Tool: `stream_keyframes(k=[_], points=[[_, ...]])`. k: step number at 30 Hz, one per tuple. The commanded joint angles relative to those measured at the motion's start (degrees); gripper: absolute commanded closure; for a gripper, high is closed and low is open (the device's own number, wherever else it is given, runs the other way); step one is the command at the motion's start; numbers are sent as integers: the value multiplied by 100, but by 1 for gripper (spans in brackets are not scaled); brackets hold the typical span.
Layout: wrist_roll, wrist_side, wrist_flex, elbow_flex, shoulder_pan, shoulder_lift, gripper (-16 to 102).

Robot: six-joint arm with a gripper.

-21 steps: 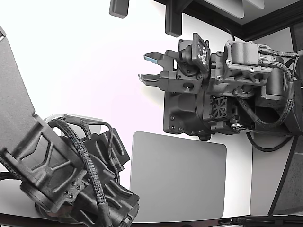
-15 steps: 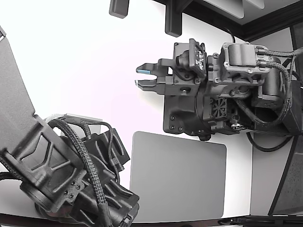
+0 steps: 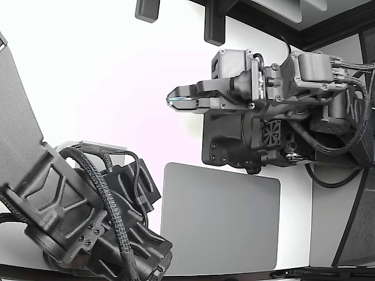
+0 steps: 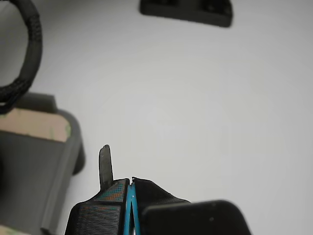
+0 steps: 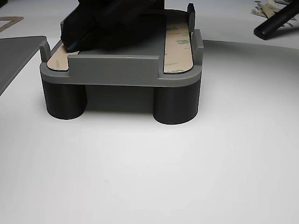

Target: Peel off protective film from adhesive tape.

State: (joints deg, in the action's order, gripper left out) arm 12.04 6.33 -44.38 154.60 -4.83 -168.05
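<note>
Black two-fingered tool (image 3: 176, 97) closed, blue-edged pads pressed together, nothing visibly pinched between them; hovering above white tabletop (image 3: 105, 76). Grey plastic fixture on round legs (image 5: 121, 70) off to one side of tool in wrist view, apart from fingertips. Two tan film-covered adhesive tape strips (image 5: 179, 43) lying flat in fixture channels, long axes parallel. Nearer strip end (image 4: 34, 125) beside tool, not ahead. Judged: sideways approach and reopening needed before picking film edge.
</note>
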Motion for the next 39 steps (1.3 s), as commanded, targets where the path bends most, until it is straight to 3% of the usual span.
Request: stream_keyframes(k=[1,7,12,16,19,25,28,33,39], points=[[2707,202,-281,-132,-62,-123,97],[4166,202,-193,-141,-62,26,97],[5687,-149,-343,-141,-62,18,97],[6302,18,-255,-141,-44,448,97],[7277,-475,-237,-141,255,747,97],[7453,-1081,149,-141,879,1195,97],[7462,-1652,290,-141,1380,1389,97],[7242,-1863,396,-141,1705,1740,97],[6645,-2646,527,-141,2382,2171,97]])
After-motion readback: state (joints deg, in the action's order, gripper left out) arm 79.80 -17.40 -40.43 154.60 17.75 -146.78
